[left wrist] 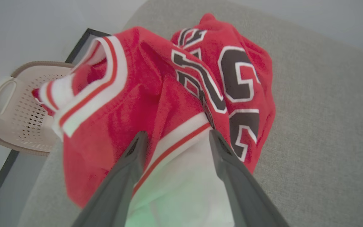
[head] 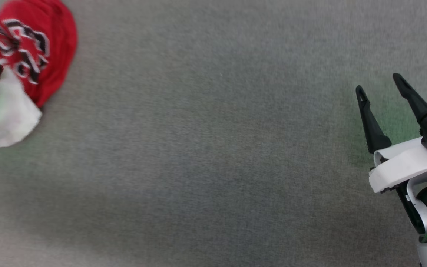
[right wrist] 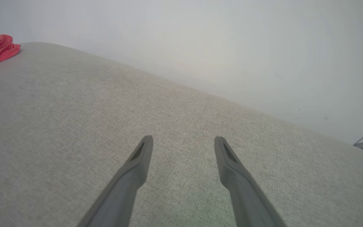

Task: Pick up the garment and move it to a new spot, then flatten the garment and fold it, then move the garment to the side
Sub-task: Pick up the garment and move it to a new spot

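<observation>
Garment [left wrist: 156, 104] lies crumpled, left jaws apart straddling its white sleeve [left wrist: 184, 186], right jaws apart over grey surface [head: 213, 148], basket [left wrist: 20, 107] beyond.

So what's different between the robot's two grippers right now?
The left gripper is at the garment, its fingers either side of the white sleeve. The right gripper is over bare grey fabric, far from the garment. In the head view the left gripper is mostly cut off at the left edge, while the right gripper shows fully. Both are open.
</observation>
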